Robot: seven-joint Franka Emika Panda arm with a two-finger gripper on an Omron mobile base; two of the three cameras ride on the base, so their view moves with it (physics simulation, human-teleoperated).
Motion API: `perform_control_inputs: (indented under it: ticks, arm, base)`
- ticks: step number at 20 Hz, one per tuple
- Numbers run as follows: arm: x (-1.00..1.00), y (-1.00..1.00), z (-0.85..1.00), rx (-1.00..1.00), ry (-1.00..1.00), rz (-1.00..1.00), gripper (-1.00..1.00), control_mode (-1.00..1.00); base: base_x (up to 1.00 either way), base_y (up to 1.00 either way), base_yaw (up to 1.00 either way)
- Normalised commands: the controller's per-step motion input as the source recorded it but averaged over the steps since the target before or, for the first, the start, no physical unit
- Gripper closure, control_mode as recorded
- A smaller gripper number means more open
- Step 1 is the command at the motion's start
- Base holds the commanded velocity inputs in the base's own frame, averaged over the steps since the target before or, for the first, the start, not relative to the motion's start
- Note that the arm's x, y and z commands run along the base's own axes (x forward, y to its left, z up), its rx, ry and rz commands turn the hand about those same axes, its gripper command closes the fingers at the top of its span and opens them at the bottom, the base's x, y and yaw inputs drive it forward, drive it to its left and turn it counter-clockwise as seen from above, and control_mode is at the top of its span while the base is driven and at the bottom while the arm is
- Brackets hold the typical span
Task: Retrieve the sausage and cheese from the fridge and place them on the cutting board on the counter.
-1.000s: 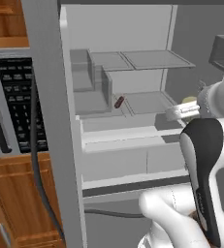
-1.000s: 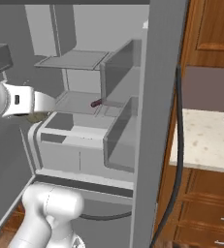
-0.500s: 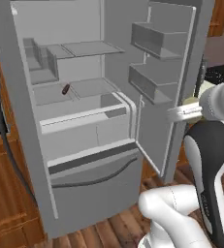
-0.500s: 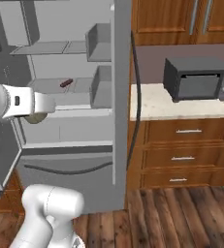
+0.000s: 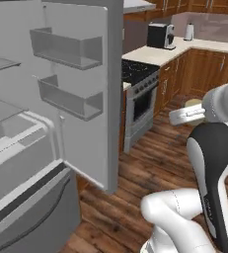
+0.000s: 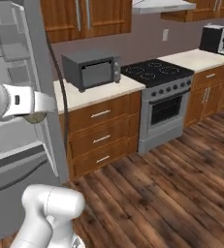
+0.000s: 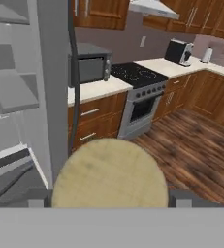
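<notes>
no legible text, labels or numbers anywhere

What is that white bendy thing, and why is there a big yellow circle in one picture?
The white bendy thing is a robot arm on a base that drives around a pretend kitchen. Two pictures come from cameras on that base, one behind the arm on each side. The third comes from a camera on the robot's hand.

The big yellow circle is the cheese. It looks huge because it sits right in front of the hand camera, with the gripper closed on it. From the left base camera you can see it peeking out, small and pale.

The grey fridge stands open beside the arm. Across the wooden floor are a stove, a microwave on the beige counter, and a coffee machine.
</notes>
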Motion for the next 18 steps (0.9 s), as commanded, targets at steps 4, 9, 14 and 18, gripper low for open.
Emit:
perform_control_inputs:
  ticks: [4,9,14,18]
  arm:
    - [0.0,0.0,0.0,0.0,0.0,0.0,1.0,1.0]
    - [0.0,0.0,0.0,0.0,0.0,0.0,1.0,1.0]
    - [0.0,0.0,0.0,0.0,0.0,0.0,1.0,1.0]
    - [0.0,0.0,0.0,0.0,0.0,0.0,1.0,1.0]
  base:
    - [0.0,-0.79,-0.77]
    - [0.0,-0.98,-0.7]
    - [0.03,-1.0,-0.62]
    - [0.22,-1.0,-0.57]
